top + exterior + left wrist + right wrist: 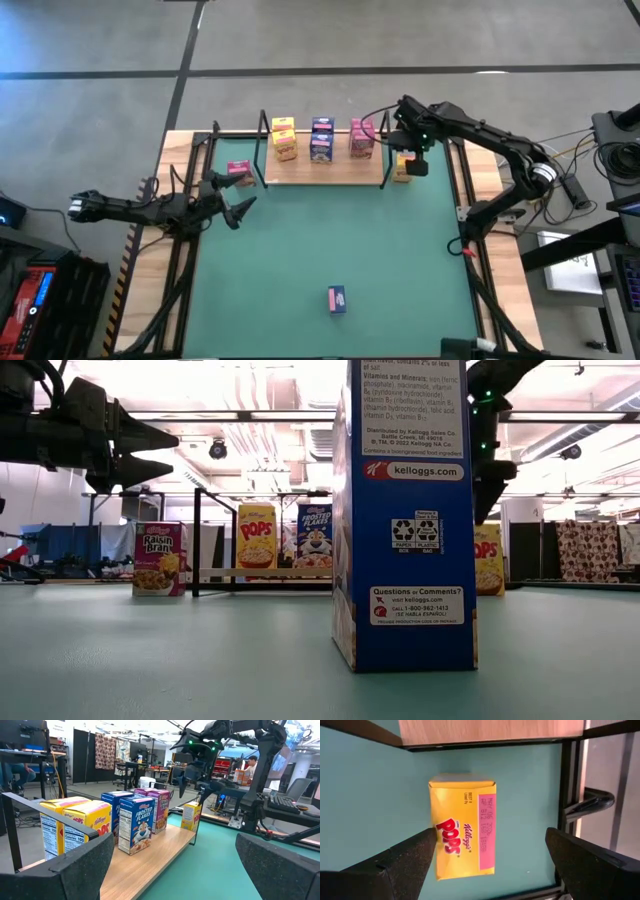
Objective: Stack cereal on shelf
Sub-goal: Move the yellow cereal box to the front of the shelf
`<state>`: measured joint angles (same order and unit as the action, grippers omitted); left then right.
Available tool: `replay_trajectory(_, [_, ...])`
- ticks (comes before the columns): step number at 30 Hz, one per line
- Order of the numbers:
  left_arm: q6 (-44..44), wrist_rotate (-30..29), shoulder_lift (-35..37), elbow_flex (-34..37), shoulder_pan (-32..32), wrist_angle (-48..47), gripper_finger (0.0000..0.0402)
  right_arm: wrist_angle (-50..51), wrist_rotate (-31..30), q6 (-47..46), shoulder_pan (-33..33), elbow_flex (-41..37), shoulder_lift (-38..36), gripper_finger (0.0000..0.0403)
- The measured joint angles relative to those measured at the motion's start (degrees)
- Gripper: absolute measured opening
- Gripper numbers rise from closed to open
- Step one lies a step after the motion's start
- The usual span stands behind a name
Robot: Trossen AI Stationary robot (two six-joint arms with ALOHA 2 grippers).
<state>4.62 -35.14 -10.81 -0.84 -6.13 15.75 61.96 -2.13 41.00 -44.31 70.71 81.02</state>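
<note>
Right gripper (487, 862) spread wide above yellow Pops box (462, 825); not touching.

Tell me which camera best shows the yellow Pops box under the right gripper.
Right wrist view: the Pops box is in clear view between the open right gripper fingers. High view shows it small beside the shelf; low view mostly hides it; left wrist shows it distantly.

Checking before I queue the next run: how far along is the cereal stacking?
Mostly done: six boxes in three pairs, yellow, blue and pink, stand on the shelf. In hand: the right gripper hovers open over a yellow Pops box on the mat beside the shelf's right end. Left: that box, the pink box off the left end, and the blue box near the front. The left gripper is open, empty.
</note>
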Motion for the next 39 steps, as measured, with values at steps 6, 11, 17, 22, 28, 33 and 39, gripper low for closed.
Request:
replay_trajectory(6, [0.0,0.0,0.0,0.0,0.0,0.0,0.04,-1.4,0.0,0.1,0.0,-1.7,0.0,0.0369])
replay_trajectory(11, [0.0,0.0,0.0,0.0,0.0,0.0,0.04,-1.5,0.7,0.9,0.0,-1.7,0.1,0.0369])
replay_trajectory(17, [0.0,0.0,0.0,0.0,0.0,0.0,0.04,-1.5,0.7,1.0,0.0,-1.7,0.1,0.0368])
replay_trajectory(22, [0.0,0.0,0.0,0.0,0.0,0.0,0.04,-3.0,1.1,1.1,0.0,-2.4,0.6,0.0368])
replay_trajectory(28, [0.0,0.0,0.0,0.0,0.0,0.0,0.04,-4.4,1.2,1.7,0.0,-4.4,1.3,0.0368])
replay_trajectory(33, [0.0,0.0,0.0,0.0,0.0,0.0,0.04,-6.3,1.5,1.7,0.0,-5.5,1.2,0.0367])
replay_trajectory(39, [0.0,0.0,0.0,0.0,0.0,0.0,0.04,-8.0,1.7,3.6,0.0,-6.3,1.1,0.0319])
